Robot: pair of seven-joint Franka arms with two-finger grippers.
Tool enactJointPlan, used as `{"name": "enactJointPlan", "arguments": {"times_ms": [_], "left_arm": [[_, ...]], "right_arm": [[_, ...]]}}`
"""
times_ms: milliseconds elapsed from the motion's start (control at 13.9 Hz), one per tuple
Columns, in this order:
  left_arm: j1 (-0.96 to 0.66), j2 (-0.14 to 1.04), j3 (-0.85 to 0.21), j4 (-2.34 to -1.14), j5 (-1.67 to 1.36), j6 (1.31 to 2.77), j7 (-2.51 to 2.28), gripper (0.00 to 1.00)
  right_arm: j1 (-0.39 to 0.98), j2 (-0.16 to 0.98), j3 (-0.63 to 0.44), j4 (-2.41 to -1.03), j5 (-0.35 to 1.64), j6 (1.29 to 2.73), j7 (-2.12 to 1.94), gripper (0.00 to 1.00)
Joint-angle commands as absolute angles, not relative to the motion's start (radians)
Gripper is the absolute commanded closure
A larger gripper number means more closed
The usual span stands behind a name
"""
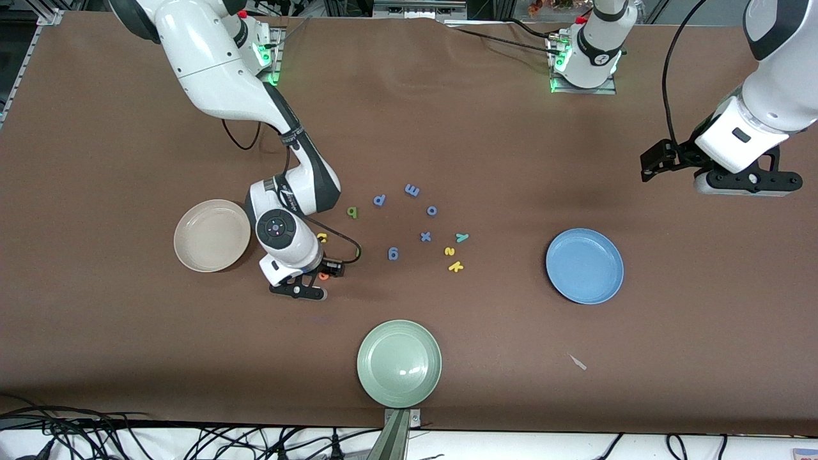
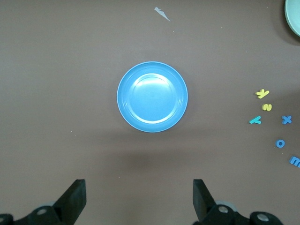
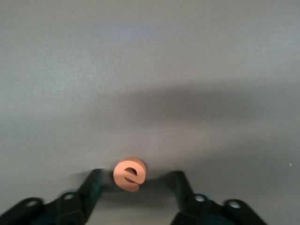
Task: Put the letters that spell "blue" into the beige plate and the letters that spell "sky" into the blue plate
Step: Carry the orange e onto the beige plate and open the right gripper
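Observation:
My right gripper point(image 1: 323, 282) is down at the table beside the beige plate point(image 1: 212, 235), open, its jaws either side of the orange e point(image 1: 324, 276) point(image 3: 130, 174) with a gap on each side. The yellow u point(image 1: 322, 237) peeks out from under the right arm. The light green b point(image 1: 352, 212) lies farther from the front camera. The teal y point(image 1: 461, 237) point(image 2: 255, 120), yellow s point(image 1: 449, 252) point(image 2: 266, 107) and yellow k point(image 1: 455, 266) point(image 2: 262, 93) lie mid-table. My left gripper point(image 1: 748, 182) point(image 2: 139, 187) waits open in the air over bare cloth beside the blue plate point(image 1: 585, 266) point(image 2: 152, 96).
A pale green plate point(image 1: 399, 363) point(image 2: 294, 16) sits near the table's front edge. Several blue-purple letters point(image 1: 425, 237) point(image 2: 286, 120) are scattered among the task letters. A small white scrap point(image 1: 578, 362) point(image 2: 162, 14) lies nearer the front camera than the blue plate.

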State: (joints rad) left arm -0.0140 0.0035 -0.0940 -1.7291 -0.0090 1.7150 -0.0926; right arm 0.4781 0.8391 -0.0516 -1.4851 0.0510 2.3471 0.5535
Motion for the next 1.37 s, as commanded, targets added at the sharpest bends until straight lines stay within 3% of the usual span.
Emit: {"name": "enactJointPlan", "arguments": {"times_ms": [0,216,504,648,1008,1295], "left_arm": [[-0.011,-0.008,-0.097,-1.732,-0.012,1.717,-0.084,0.0],[-0.011,-0.008,-0.097,-1.732,-0.012,1.715,-0.084,0.0],[-0.011,-0.008,-0.097,-1.732,-0.012,1.717,-0.083,0.0],[-0.011,-0.008,-0.097,-1.732,-0.012,1.717,-0.084,0.0],[-0.011,-0.008,-0.097,-1.732,-0.012,1.717,-0.084,0.0],[-0.011,-0.008,-0.097,-1.732,-0.012,1.717,-0.084,0.0]], "right_arm": [[0.486,0.861,-0.055,-1.456,0.066,2.352,0.578,0.62],[0.485,0.858,-0.055,-1.453,0.066,2.344,0.575,0.8],[0.453,0.786,-0.066,-1.413,0.066,2.191,0.493,0.81],[0.443,0.709,-0.118,-1.484,0.067,2.134,0.369,0.81],[0.439,0.484,-0.25,-1.79,0.071,2.154,0.135,0.81],[0.439,0.378,-0.349,-1.96,0.084,2.155,-0.027,0.8]]}}
